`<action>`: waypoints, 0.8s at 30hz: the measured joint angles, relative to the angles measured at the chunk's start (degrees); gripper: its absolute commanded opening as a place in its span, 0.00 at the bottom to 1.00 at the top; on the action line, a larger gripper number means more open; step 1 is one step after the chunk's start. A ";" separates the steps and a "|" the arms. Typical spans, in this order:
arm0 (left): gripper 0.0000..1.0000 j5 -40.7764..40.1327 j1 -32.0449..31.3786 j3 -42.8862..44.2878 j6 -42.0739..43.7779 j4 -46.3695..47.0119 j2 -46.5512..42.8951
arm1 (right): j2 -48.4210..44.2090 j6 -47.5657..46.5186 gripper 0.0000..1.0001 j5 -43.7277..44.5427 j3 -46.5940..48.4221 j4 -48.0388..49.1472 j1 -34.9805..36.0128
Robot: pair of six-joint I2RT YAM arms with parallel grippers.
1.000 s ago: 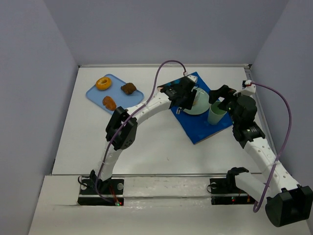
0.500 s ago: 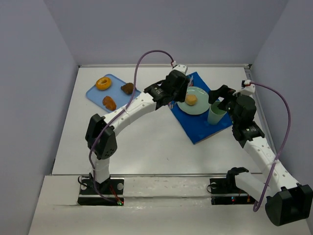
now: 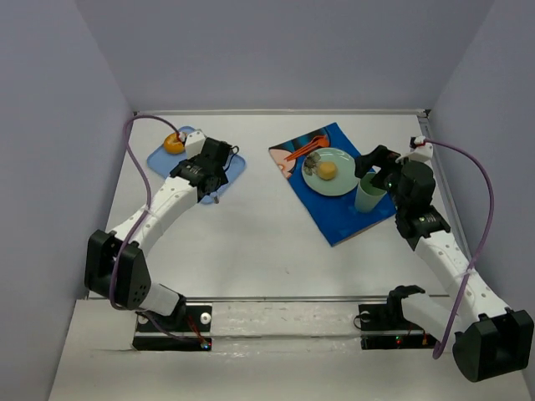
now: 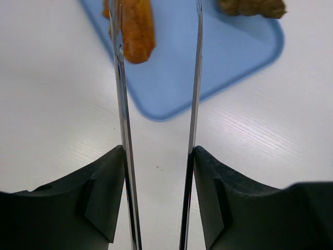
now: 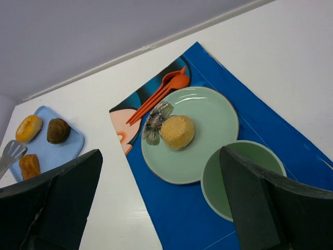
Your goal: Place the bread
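A round yellow bread lies on the pale green plate, free of both grippers. My left gripper is over the near edge of the blue tray. It holds metal tongs, whose blades stand apart with nothing between them. An orange-brown pastry lies just beyond the left blade. My right gripper hangs open above the green cup.
The tray also holds a glazed donut and a dark brown muffin. Plate and cup stand on a blue placemat with orange cutlery. Grey walls enclose the table.
My left arm has swung from the plate leftward to the blue tray, leaving the yellow bread lying on the plate. The right arm has not moved.
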 measured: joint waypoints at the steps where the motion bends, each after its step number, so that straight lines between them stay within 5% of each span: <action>1: 0.62 -0.96 1.25 -1.99 -1.29 -1.29 -1.42 | 0.44 0.02 1.00 -0.17 0.00 -0.02 0.00; 10: 0.63 -1.77 7.69 -9.18 -3.67 -0.76 -9.68 | 2.25 0.02 1.00 -0.90 0.00 -0.07 0.00; 24: 0.63 2.58 10.86 -9.66 0.66 6.45 -0.48 | 2.27 0.02 1.00 -0.87 0.00 -0.07 0.00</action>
